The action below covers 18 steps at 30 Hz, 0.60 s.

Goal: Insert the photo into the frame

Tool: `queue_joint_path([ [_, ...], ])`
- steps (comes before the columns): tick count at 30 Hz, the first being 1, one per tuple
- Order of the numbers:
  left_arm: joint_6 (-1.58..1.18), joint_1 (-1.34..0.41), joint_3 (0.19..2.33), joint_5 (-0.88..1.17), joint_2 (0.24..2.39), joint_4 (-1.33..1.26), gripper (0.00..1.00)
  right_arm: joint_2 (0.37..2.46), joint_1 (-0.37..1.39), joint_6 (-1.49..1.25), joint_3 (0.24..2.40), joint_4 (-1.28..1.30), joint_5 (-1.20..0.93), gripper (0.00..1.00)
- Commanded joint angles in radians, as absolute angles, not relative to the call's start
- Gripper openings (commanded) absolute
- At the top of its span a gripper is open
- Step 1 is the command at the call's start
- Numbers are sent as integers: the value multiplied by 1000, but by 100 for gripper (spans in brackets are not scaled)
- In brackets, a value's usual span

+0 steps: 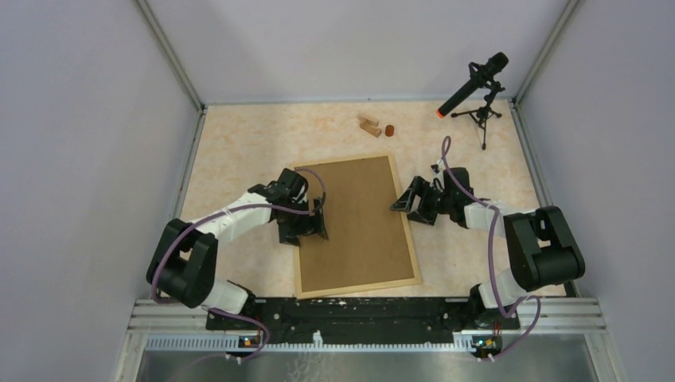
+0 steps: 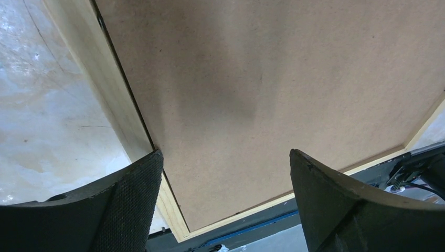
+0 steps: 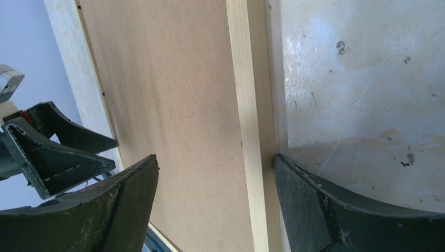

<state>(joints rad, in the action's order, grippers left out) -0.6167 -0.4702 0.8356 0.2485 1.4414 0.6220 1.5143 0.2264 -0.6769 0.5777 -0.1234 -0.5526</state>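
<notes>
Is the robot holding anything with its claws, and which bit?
Nothing is held. The left gripper hangs open over the brown back of the thin light-wood picture frame, and the right gripper stands open around its right rail, not clamped.

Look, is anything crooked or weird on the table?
The frame lies face down, its brown board up, turned slightly crooked against the table's edges. No photo shows anywhere. Nothing looks broken or spilled.
</notes>
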Motion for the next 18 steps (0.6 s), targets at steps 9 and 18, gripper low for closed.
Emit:
queue_joint_path([
  [9,-670,-476,816,214,1510,593,98,1557,244,-653,534,52,-508,81],
  [18,-670,-522,813,246,1549,570,98,1563,244,-652,544,62,-508,81],
])
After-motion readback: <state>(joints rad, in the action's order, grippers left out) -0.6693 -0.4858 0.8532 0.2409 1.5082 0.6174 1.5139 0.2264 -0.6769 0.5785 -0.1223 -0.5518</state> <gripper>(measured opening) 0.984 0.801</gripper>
